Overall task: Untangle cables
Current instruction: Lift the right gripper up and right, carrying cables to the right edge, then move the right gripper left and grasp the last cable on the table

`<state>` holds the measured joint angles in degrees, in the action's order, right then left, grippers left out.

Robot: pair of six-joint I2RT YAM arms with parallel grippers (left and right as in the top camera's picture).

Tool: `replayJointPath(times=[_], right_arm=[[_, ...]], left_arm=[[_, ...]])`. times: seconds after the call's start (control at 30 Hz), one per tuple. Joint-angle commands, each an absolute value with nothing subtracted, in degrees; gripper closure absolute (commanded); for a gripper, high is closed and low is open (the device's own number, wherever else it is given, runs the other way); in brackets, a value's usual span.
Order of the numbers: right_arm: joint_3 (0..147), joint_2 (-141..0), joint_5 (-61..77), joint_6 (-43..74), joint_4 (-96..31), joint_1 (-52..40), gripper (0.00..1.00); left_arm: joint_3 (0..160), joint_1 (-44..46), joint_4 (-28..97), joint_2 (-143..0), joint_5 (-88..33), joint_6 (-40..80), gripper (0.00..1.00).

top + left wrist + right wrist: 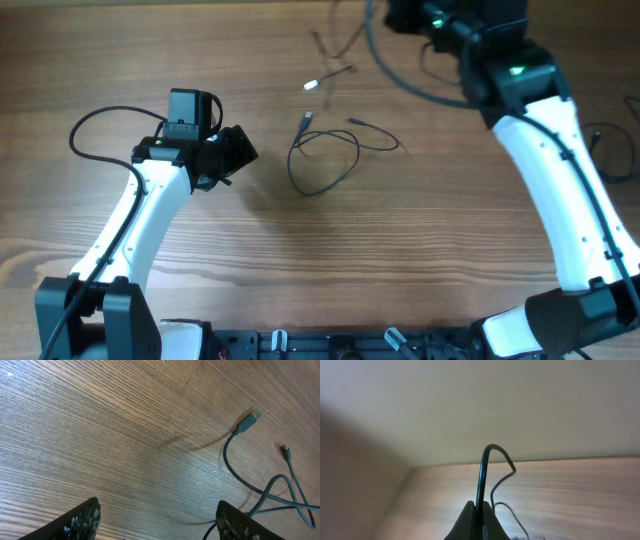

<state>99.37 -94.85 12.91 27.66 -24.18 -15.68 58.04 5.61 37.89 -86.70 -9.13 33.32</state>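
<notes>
A loose loop of dark cables (325,162) lies mid-table, one plug end (305,121) pointing away from me. My left gripper (238,150) hovers open just left of that loop. In the left wrist view its fingers (82,521) stand wide apart over bare wood, with the cables (265,492) and a flat plug (248,422) to the right. My right gripper (480,510) is raised at the far edge and shut on a black cable (482,472) that arches up between its fingers. That cable (395,75) sweeps down across the far table.
The held cable's white plug (312,85) and a thin brownish stretch of it hang at the far side. The right arm (560,170) spans the right side of the table. Another dark wire (610,150) lies at the right edge.
</notes>
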Motion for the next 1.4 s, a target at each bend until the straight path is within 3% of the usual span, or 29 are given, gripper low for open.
replayJointPath(times=[0.0,0.4,0.77,1.2,1.27,1.37], right_arm=[[100.18,-94.5,7.03,28.47,-26.68,-9.74,0.96],[100.16,-94.5,0.67,28.25,-46.89,10.87,0.96],[99.72,-95.64,-0.8,28.49,-53.91,27.05,0.96],[99.72,-105.01,-3.11,23.92,-60.49,34.28,0.95],[99.72,-106.78,-4.99,23.9,-61.54,34.44,0.89],[99.72,-109.36,-6.63,23.79,-63.02,34.44,0.73]], left_arm=[[58.72,5.34,38.02,-87.18,-10.0,33.26,0.24],[58.72,5.34,38.0,-87.18,-9.98,33.26,0.24],[58.72,5.34,38.28,-87.18,-10.0,33.26,0.24],[58.72,5.34,38.63,-87.18,-9.98,33.23,0.24],[58.72,5.34,38.63,-87.18,-9.98,33.23,0.24],[58.72,5.34,38.63,-87.18,-9.98,33.23,0.24]])
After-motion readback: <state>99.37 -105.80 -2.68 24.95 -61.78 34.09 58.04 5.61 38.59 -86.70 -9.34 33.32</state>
